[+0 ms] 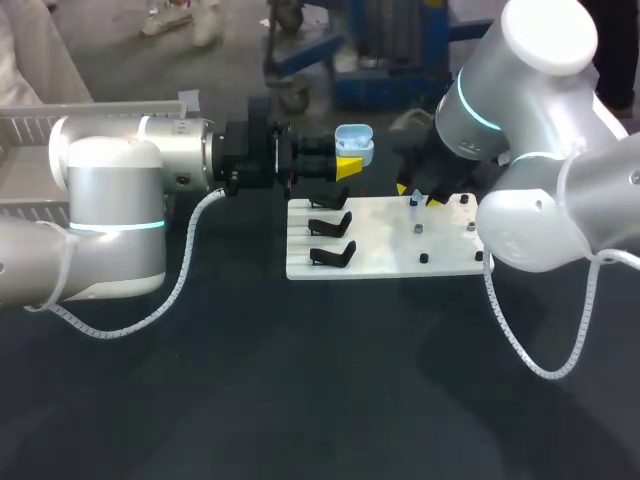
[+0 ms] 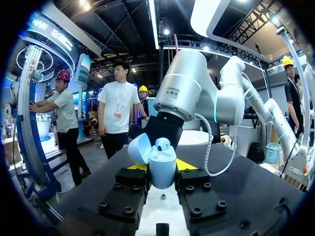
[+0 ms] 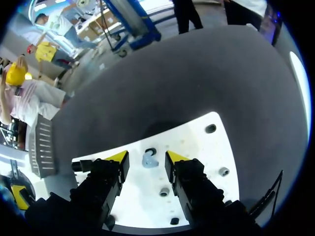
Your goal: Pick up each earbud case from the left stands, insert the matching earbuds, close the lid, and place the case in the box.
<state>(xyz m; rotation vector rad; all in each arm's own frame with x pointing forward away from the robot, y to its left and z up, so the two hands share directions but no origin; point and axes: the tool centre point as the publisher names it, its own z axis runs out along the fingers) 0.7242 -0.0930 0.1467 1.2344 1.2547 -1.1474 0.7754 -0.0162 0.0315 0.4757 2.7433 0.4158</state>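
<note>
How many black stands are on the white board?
3, in a row along the board's left edge: far stand, middle stand, near stand. The left pincer might hide another.

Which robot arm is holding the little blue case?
The left gripper: its fingers are shut on the open light-blue earbud case. The right gripper holds nothing; its open fingers hang over a blue earbud on the white board.

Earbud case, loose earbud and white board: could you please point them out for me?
earbud case [image 2: 162, 172], left wrist view, on its lower shell.
loose earbud [image 3: 148, 160], right wrist view, on its body.
white board [image 1: 385, 245], head view, on its bare middle.
</note>
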